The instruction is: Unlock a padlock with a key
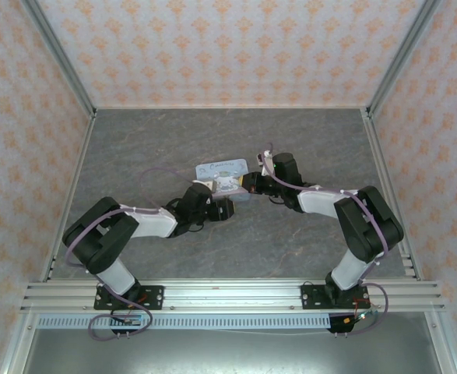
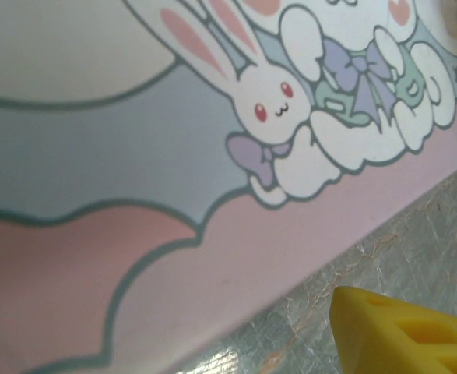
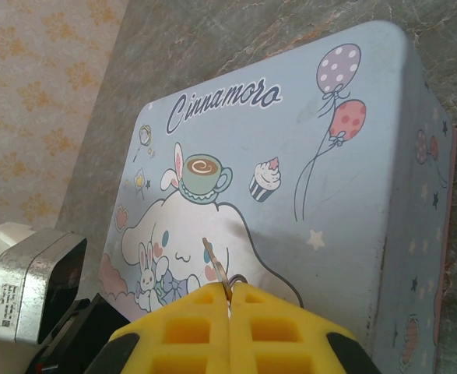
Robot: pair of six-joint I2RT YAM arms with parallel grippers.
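Note:
My right gripper (image 3: 230, 292) is shut on the key (image 3: 215, 261), a thin metal blade that sticks out of the yellow fingertips with a small ring beside it. The key hangs over the lid of a pale-blue cartoon tin (image 3: 329, 156). The padlock is hidden. From above, my right gripper (image 1: 251, 184) is at the tin's right end and my left gripper (image 1: 223, 188) is at its near edge. In the left wrist view one yellow finger (image 2: 407, 335) shows, a strip of table away from the tin's pink side (image 2: 212, 257), so the jaws stand apart and hold nothing.
The tin (image 1: 222, 170) lies on the grey marbled table (image 1: 306, 140) between both arms. Patterned walls and metal posts close in the back and both sides. The left arm's wrist block (image 3: 33, 284) sits just left of the right gripper's fingers.

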